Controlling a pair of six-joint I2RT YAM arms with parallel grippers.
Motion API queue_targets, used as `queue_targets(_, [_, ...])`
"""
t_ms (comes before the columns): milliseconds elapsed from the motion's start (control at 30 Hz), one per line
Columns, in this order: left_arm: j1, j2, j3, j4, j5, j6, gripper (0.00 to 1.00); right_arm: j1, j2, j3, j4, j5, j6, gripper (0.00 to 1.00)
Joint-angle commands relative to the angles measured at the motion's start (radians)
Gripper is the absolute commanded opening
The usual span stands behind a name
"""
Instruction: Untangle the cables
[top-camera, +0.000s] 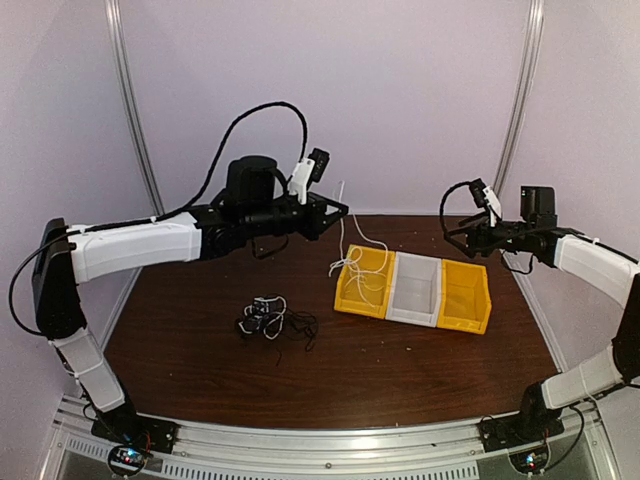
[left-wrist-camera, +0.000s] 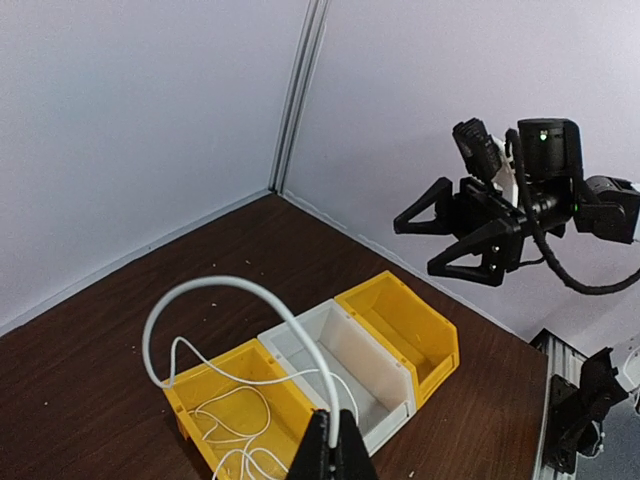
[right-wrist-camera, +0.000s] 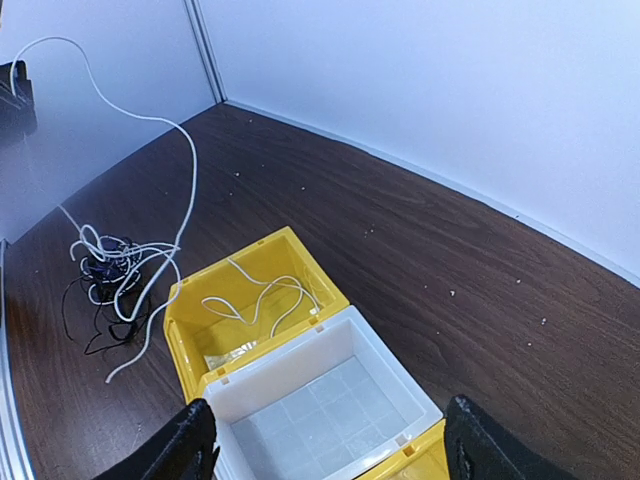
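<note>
My left gripper (left-wrist-camera: 335, 440) is shut on the white cable (left-wrist-camera: 210, 285), held high above the bins. The cable arcs up from the fingertips and drops into the left yellow bin (left-wrist-camera: 190, 385), where it lies in loose loops. In the top view the left gripper (top-camera: 341, 208) is just left of the bins and the white cable (top-camera: 344, 225) hangs down from it. A knotted clump of dark and white cables (top-camera: 270, 320) lies on the table, also in the right wrist view (right-wrist-camera: 110, 270). My right gripper (right-wrist-camera: 330, 420) is open and empty beyond the right end of the bins.
Three joined bins stand right of centre on the brown table: yellow (top-camera: 352, 292), white (top-camera: 415, 290), yellow (top-camera: 465, 295). The white and right yellow bins hold nothing. The booth walls and a corner post (left-wrist-camera: 295, 100) close in the back. The right gripper (left-wrist-camera: 418, 245) hovers beyond the bins.
</note>
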Motion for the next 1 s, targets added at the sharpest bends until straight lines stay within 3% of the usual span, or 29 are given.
queue_targets(0, [0.002, 0.101, 0.079, 0.172, 0.055, -0.053, 0.00, -0.019, -0.025, -0.012, 0.056, 0.007, 0.000, 0.79])
queue_targets(300, [0.004, 0.323, 0.246, 0.168, 0.045, -0.033, 0.00, -0.019, -0.037, -0.034, 0.072, -0.021, 0.000, 0.79])
queue_targets(733, [0.051, 0.446, 0.265, 0.202, 0.115, -0.115, 0.00, -0.019, -0.016, -0.032, 0.060, -0.042, -0.018, 0.79])
queue_targets(967, [0.058, 0.430, 0.233, 0.072, -0.028, -0.058, 0.00, -0.044, 0.002, -0.028, 0.056, -0.061, -0.020, 0.79])
